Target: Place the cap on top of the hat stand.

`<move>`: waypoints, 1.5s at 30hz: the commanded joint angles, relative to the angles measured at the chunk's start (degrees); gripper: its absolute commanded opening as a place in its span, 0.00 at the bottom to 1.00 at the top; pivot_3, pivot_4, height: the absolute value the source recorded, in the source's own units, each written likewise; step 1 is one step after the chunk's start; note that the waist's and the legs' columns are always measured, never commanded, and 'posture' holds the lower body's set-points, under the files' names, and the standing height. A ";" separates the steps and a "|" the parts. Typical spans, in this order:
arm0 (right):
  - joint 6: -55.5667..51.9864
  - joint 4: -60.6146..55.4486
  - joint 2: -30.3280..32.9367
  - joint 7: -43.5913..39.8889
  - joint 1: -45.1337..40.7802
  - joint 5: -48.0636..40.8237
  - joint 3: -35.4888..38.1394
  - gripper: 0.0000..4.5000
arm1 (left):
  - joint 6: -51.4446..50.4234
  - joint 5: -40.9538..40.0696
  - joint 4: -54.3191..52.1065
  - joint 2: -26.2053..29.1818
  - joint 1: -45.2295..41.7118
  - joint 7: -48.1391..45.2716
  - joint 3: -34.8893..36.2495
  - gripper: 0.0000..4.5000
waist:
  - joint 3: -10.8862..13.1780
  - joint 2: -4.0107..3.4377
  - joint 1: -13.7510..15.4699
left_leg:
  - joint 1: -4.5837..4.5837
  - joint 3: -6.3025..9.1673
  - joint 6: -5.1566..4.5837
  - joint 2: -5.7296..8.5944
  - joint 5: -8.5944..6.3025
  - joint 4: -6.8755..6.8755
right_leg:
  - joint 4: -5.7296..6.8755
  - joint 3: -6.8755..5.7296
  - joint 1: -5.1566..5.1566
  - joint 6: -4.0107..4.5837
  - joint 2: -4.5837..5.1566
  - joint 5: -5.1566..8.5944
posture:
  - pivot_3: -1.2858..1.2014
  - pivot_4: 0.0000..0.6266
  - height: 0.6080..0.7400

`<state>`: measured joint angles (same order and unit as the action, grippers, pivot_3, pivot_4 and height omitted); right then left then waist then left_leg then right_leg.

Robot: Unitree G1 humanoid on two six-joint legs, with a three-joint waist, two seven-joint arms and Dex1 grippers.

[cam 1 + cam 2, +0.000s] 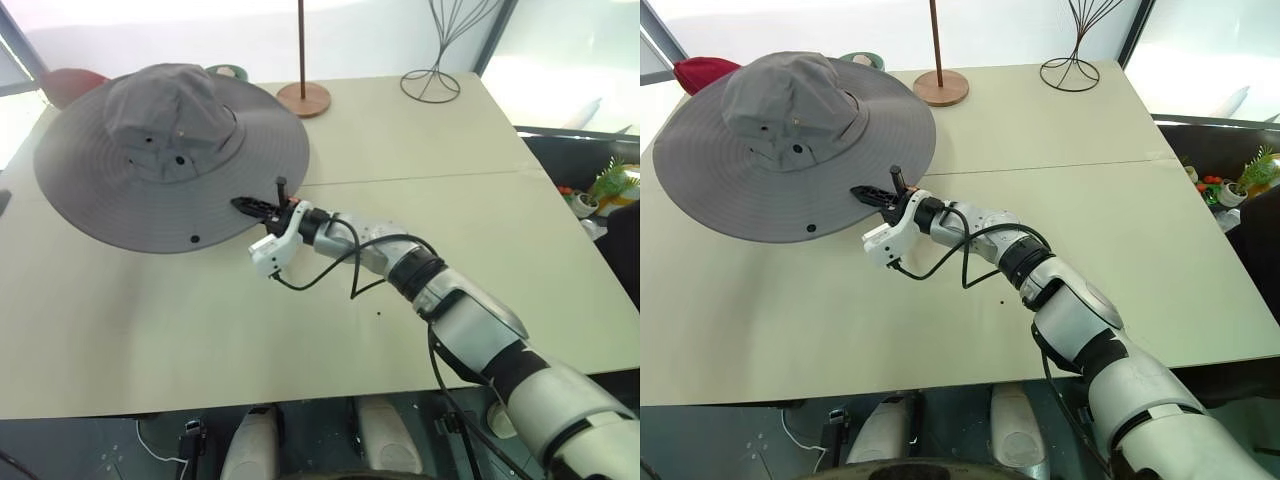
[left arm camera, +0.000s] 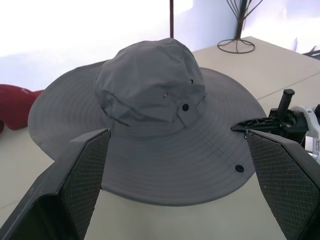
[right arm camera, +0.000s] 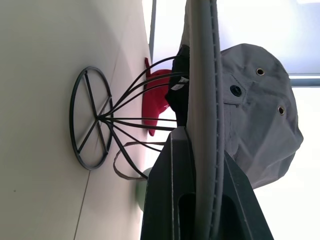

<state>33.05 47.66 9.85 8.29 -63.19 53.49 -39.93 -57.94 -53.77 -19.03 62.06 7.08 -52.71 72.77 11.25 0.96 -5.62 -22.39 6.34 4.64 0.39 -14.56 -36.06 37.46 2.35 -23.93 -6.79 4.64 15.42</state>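
The cap (image 1: 170, 150), a wide-brimmed grey sun hat, sits raised at the table's back left. My right gripper (image 1: 255, 205) reaches in level from the right. It is shut on the near right edge of the cap's brim (image 3: 202, 75), which runs between its fingers in the right wrist view. Under the cap stands the hat stand (image 3: 100, 120), a black wire globe on a round wire base. Its wires rise into the crown, and the head views hide it beneath the cap. My left gripper (image 2: 176, 134) is open, facing the cap from a short way off and touching nothing.
A wooden pole on a disc (image 1: 303, 98) and a tall slim wire stand (image 1: 432, 82) stand at the table's back edge. A red cap (image 1: 702, 72) lies behind the grey one. A small potted plant (image 1: 612, 182) sits off the table's right side.
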 commanded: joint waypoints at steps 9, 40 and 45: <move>-0.06 -5.04 4.19 -2.74 -0.47 -2.69 2.18 0.99 | 4.69 2.10 1.46 -0.13 -0.61 -0.80 -4.10 1.00 | 0.00 0.00 -0.03 | 0.00 -0.01 0.00 0.00 0.00 0.02 | 0.00 0.00 -0.02 0.00 0.00 0.00 | 0.52 0.24 1.00; -2.41 -6.34 5.99 0.32 4.15 -1.22 2.42 0.06 | 7.13 4.65 4.00 2.30 -5.27 -2.23 -10.44 1.00 | -0.01 0.04 0.04 | -0.01 -0.02 0.00 -0.02 0.00 0.02 | 0.01 0.02 -0.03 0.01 -0.02 0.00 | 0.52 0.24 1.00; -1.55 -8.96 7.83 -3.17 5.14 -4.17 4.21 0.54 | 7.50 4.85 4.50 2.27 -6.02 -2.22 -11.33 1.00 | -0.01 0.04 0.07 | -0.01 -0.02 0.00 -0.02 0.00 0.01 | 0.00 0.02 -0.01 0.01 -0.02 0.00 | 0.52 0.24 1.00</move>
<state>31.03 41.75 17.56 5.58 -57.76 51.00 -37.51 -51.57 -49.20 -14.60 63.60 1.84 -54.92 61.08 11.24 1.01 -5.56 -22.40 6.32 4.64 0.38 -14.56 -36.05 37.47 2.36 -23.94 -6.78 4.63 15.43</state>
